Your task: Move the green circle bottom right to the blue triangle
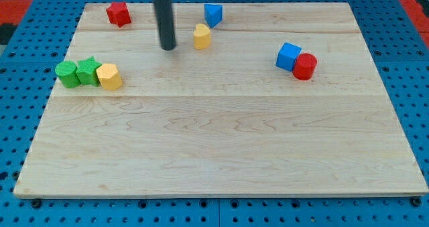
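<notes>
Single camera view only, no second view, so nothing is shared. It looks from above and from the near side of the wooden board (221, 160), tilted down at a steep angle: the far edge appears narrower than the near edge. Medium distance; the whole board fits, with blue pegboard table (20, 207) showing on all sides. The board is roughly centred, near edge by the view's bottom. The rod enters from the view's top, upper part cropped; its tip (167, 49) lies in the upper left.
</notes>
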Available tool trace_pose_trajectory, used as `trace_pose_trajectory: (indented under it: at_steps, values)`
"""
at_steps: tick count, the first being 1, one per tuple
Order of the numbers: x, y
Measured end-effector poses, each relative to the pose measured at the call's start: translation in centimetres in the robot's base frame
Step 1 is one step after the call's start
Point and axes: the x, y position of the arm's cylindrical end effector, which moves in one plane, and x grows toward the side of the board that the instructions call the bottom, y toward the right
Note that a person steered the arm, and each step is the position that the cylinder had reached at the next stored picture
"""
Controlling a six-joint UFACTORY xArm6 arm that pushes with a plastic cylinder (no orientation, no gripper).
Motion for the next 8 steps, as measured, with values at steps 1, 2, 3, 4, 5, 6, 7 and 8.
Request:
trace_pose_trajectory:
  at_steps: [1,2,3,4,5,6,7,8]
  values:
    - [-0.6,3.9]
    - [0.2,15.4]
    - [-1.1,12.4]
    - [-1.5,5.0]
    - [-3.9,14.2]
    - [-2.2,23.0]
    - [-0.1,23.8]
    - [-5.2,22.0]
